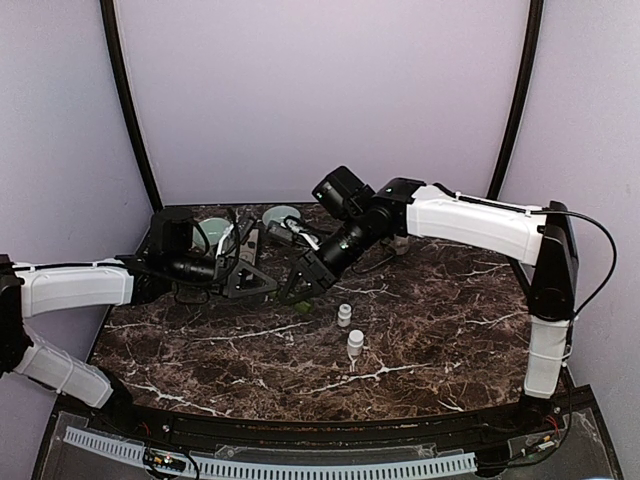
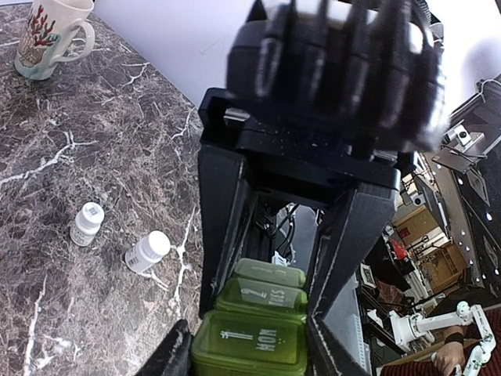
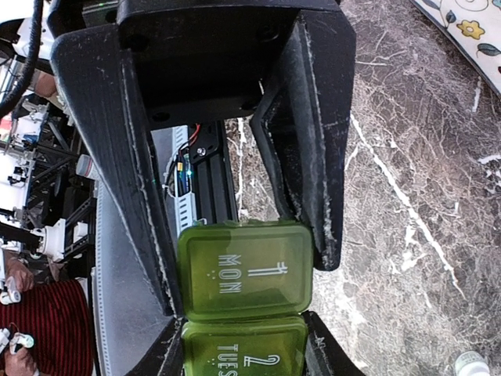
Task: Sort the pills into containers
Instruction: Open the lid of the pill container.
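Note:
The containers (image 2: 249, 338) are a green box of lidded compartments marked MON, TUES and onward, held above the marble table between both grippers. My left gripper (image 2: 250, 359) is shut on the MON end. My right gripper (image 3: 243, 354) is shut on the box at the TUES compartment (image 3: 244, 351), facing the left one. In the top view the left gripper (image 1: 258, 282) and the right gripper (image 1: 298, 284) meet at the back left, and the box is almost hidden between them. All lids that show are closed. No loose pills show.
Two small white bottles (image 1: 344, 315) (image 1: 355, 343) stand on the table (image 1: 450, 340) right of the grippers, and both also show in the left wrist view (image 2: 86, 223) (image 2: 147, 251). Two pale teal bowls (image 1: 214, 232) (image 1: 282, 214) sit at the back. A cream mug (image 2: 48, 35) stands farther off.

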Available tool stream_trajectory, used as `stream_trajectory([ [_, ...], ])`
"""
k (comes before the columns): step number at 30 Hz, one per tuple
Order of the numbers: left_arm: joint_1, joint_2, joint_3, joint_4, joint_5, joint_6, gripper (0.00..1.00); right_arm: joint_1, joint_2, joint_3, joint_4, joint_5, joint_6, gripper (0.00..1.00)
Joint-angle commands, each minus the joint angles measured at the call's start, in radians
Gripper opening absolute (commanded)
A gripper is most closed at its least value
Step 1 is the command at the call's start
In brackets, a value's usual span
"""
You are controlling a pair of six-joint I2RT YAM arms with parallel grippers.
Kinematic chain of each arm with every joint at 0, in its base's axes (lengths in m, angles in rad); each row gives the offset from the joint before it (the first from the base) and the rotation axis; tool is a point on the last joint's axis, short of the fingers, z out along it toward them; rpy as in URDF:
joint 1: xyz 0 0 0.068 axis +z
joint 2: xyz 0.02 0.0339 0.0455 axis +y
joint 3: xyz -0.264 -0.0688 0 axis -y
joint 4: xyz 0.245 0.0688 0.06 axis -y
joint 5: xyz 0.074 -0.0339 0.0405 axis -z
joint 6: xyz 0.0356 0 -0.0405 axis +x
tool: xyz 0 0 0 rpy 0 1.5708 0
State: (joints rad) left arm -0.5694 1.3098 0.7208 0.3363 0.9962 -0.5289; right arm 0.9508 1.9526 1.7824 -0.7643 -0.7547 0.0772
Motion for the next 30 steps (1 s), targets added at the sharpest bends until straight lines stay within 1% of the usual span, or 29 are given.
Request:
stream_trajectory([
  [1,-0.005,0.006,0.059,-0.009,-0.053,-0.073,0.33,0.048,0.032,0.026,0.025,0.139,-0.057,0.00],
  [9,-0.006,0.009,0.064,-0.008,-0.059,-0.089,0.34,0.063,0.030,0.026,0.019,0.183,-0.069,0.00],
  [17,-0.006,-0.004,0.064,-0.045,-0.078,-0.086,0.44,0.065,0.013,0.017,0.023,0.221,-0.069,0.00],
  [22,-0.006,-0.006,0.069,-0.087,-0.107,-0.074,0.53,0.072,0.007,0.011,0.025,0.256,-0.072,0.00],
  [26,-0.006,-0.003,0.080,-0.119,-0.129,-0.063,0.57,0.078,-0.001,0.005,0.028,0.283,-0.075,0.00],
  [30,-0.006,0.003,0.090,-0.151,-0.149,-0.049,0.58,0.081,-0.014,-0.009,0.039,0.297,-0.075,0.00],
])
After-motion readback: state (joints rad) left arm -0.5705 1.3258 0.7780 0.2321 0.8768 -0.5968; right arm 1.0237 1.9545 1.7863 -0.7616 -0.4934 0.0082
